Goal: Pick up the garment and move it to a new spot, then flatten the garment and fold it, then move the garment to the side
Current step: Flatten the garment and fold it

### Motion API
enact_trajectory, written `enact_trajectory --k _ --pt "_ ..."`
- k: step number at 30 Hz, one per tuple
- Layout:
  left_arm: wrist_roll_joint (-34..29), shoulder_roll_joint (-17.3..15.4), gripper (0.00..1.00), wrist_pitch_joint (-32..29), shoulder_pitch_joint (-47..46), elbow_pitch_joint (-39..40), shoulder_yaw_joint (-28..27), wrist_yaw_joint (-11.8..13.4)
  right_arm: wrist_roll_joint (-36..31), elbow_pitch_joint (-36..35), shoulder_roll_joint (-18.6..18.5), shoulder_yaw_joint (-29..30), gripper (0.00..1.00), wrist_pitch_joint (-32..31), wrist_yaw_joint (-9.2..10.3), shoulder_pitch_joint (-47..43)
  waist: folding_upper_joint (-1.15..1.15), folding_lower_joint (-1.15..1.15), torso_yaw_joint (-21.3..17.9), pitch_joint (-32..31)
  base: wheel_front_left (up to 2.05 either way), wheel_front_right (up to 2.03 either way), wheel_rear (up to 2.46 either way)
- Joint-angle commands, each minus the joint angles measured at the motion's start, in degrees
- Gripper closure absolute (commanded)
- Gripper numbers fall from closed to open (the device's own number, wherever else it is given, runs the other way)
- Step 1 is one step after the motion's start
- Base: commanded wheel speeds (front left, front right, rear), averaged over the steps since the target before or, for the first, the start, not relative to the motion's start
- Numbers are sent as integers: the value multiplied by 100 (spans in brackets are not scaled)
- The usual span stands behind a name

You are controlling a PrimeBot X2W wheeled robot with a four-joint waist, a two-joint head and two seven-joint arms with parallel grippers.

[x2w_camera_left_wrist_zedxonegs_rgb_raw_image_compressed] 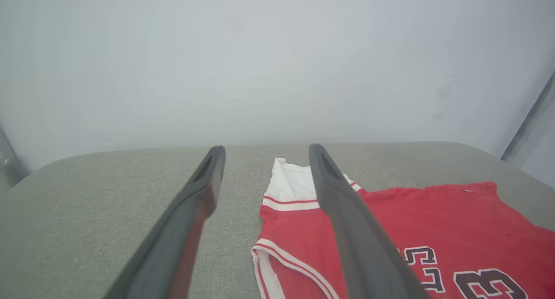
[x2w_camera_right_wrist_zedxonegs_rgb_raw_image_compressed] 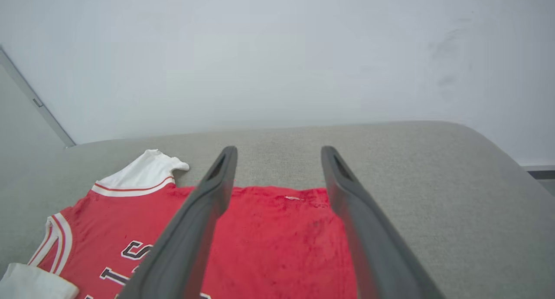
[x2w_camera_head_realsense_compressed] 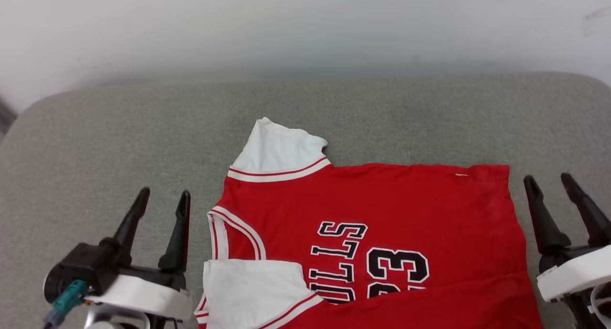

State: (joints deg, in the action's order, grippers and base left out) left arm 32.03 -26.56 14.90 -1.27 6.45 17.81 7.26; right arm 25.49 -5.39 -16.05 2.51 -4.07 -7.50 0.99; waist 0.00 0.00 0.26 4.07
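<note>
The garment [x2w_camera_head_realsense_compressed: 382, 209], a red jersey with white sleeves, black lettering and the number 23, lies on the grey cushioned surface [x2w_camera_head_realsense_compressed: 119, 138]. Its near part is folded over, with one white sleeve lying on top at the lower left. My left gripper [x2w_camera_head_realsense_compressed: 163, 198] stands open just left of the collar, with nothing between its fingers. Beside the jersey's right edge my right gripper [x2w_camera_head_realsense_compressed: 551, 183] is open and empty too. In the left wrist view the garment [x2w_camera_left_wrist_zedxonegs_rgb_raw_image_compressed: 433, 221] lies past the open fingers [x2w_camera_left_wrist_zedxonegs_rgb_raw_image_compressed: 342, 203]. In the right wrist view the garment [x2w_camera_right_wrist_zedxonegs_rgb_raw_image_compressed: 269, 238] lies under the spread fingers [x2w_camera_right_wrist_zedxonegs_rgb_raw_image_compressed: 217, 190].
A pale wall [x2w_camera_head_realsense_compressed: 305, 28] rises behind the cushion's far edge. Bare grey surface stretches left of the jersey and beyond it. A metal rail [x2w_camera_left_wrist_zedxonegs_rgb_raw_image_compressed: 529, 116] stands at the cushion's far right corner in the left wrist view.
</note>
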Motion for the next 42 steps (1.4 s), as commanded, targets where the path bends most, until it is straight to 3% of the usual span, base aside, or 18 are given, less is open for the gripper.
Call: enact_trajectory --k 1,5,10,15,19,26,30,35,42 --pt "-60 25 0 34 -107 44 -58 -40 -30 -33 50 -27 0 124 2 120 0 0 -67 95 0 0 0" --pt "-241 52 0 24 -411 136 -254 -212 -137 -137 136 -103 0 706 2 263 0 0 -270 417 0 0 0" --pt "-376 -247 0 -229 -1166 -38 -180 -557 -284 -218 258 -162 0 1118 2 456 0 0 -577 896 0 0 0" --pt "-294 -683 0 -1210 -2428 -415 -2 -1085 -400 -208 378 -223 0 1286 2 683 0 0 -881 1476 0 0 0" --pt "41 -998 0 -2365 -3495 -835 234 -1357 -389 -130 452 -254 0 1406 2 843 0 0 -1142 1865 0 0 0" --pt "927 -1616 0 -5077 -4860 -1519 605 -1456 -308 59 603 -495 0 1585 2 1027 0 0 -1544 2341 0 0 0" --pt "1332 -1800 0 -6181 -5246 -1756 681 -1453 -286 190 668 -574 0 1677 2 1093 0 0 -1714 2525 0 0 0" --pt "1499 -1906 0 -6849 -5511 -1911 726 -1350 -257 358 739 -665 0 1770 2 1181 0 0 -1855 2719 0 0 0" --pt "1135 -1975 0 -6838 -5623 -2208 872 -1186 -242 523 807 -769 0 1854 2 1342 0 0 -1945 2914 0 0 0"
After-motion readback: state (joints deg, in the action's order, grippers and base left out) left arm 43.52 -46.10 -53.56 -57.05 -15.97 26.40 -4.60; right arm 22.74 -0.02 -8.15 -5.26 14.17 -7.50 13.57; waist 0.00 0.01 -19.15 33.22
